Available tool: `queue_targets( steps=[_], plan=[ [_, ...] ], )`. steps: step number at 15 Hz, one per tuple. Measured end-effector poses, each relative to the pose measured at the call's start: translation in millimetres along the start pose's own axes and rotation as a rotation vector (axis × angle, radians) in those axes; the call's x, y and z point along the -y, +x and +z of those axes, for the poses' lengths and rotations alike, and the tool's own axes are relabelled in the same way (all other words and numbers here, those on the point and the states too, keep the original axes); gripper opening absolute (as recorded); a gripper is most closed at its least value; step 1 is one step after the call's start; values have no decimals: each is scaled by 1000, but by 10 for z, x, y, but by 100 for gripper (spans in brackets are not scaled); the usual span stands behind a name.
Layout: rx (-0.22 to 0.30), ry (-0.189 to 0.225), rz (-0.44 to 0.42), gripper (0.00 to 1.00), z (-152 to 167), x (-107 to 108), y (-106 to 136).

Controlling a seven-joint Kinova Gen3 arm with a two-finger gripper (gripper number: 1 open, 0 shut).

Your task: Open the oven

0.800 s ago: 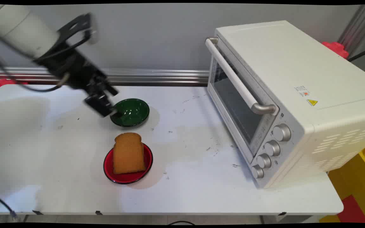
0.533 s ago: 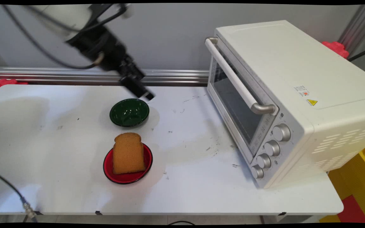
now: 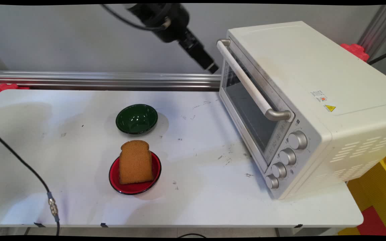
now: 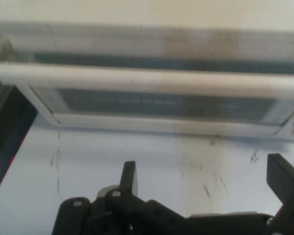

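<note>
Main view first: I see the gripper (image 3: 212,68) high near the picture's top, in the air above the table's far edge, just left of the far end of the oven (image 3: 300,100) handle (image 3: 246,80), close to it but not touching as far as I can tell. The oven sits at the right side of the table (image 3: 62,160) with its door shut, its front angled toward the left. Its near corner stands close to the table's front right edge.

In the hand view the fingers (image 4: 279,174) stand well apart with nothing between them, and I look between them at the handle (image 4: 147,81) running across the frame, with the glass door (image 4: 161,103) behind it and bare tabletop (image 4: 112,156) below.

Out on the table, a green bowl (image 3: 136,118) sits near the middle, empty. Nearer the front edge is a red plate (image 3: 116,177) with a slice of bread (image 3: 135,161) lying on it, the slice overhanging the plate's far rim. Bowl and plate are apart from each other and both well apart from the oven, which leaves a wide open strip of tabletop in front of the door. A black cable (image 3: 28,167) crosses the table's left part and drops over the front edge.
</note>
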Motion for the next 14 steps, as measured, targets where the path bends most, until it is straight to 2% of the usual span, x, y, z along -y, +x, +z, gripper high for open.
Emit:
queue_targets(
  steps=[4, 9, 10, 14],
  plan=[
    [-16, -4, 5, 100, 114, 19, 238],
    [-7, -14, 26, 100, 219, 57, 374],
    [-5, -16, 31, 0, 232, 65, 389],
    [6, -16, 56, 0, 288, 123, 434]
  ],
)
